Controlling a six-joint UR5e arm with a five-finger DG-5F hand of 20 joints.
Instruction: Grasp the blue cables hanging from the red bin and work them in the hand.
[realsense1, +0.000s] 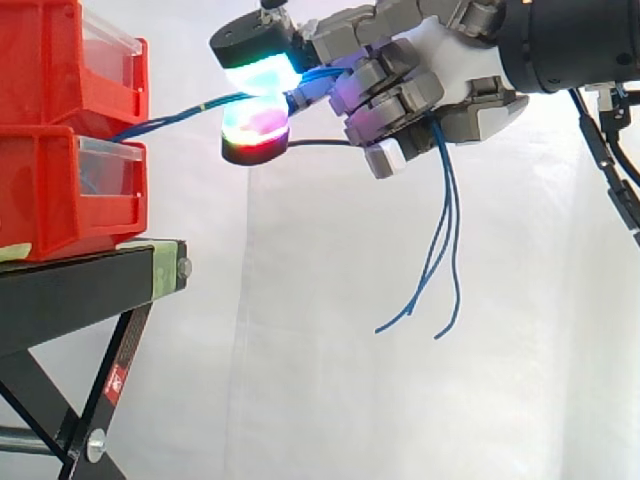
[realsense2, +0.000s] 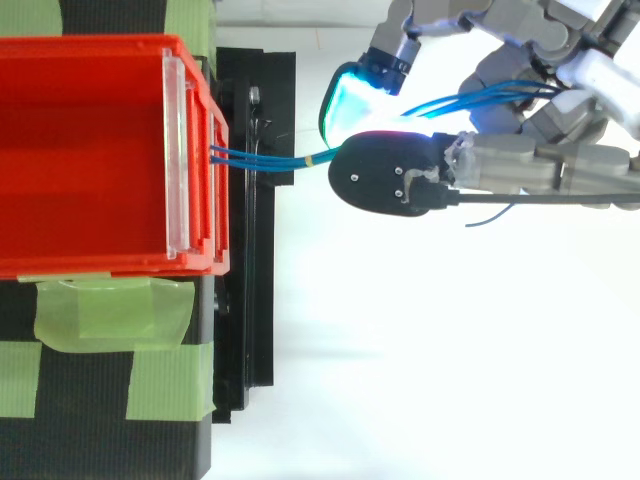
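The grasp looks made, and the step in hand is, I judge, the working of the strands. The blue cables (realsense2: 270, 160) leave the front of the stacked red bins (realsense1: 50, 200), about where the upper bin meets the lower. I cannot tell which of the two they come from. The bins sit at the edge of the black stand (realsense1: 90, 280) nearest the hand (realsense1: 400, 85). From there the cables run out past that edge, rising slightly.

Two glowing pads (realsense1: 262, 75) pinch the cables near the bins' front, one above and one below. Behind the pinch the strands pass under the curled fingers and drop from the palm. Their loose ends hang free in the air below the hand, touching nothing. So the hand is clenched on the cables.

The arm comes in from the right at about the height of the upper bin. The hand is turned on its side, with the pinching pads pointing toward the bins and the other fingers folded in against the palm.

The stretch between bin and pads looks fairly taut, so the next move calls for rolling the strands between the fingers without drawing away from the stand. Any slack is better taken from the hanging side. A hard pull could drag the cables out or shift the bins.
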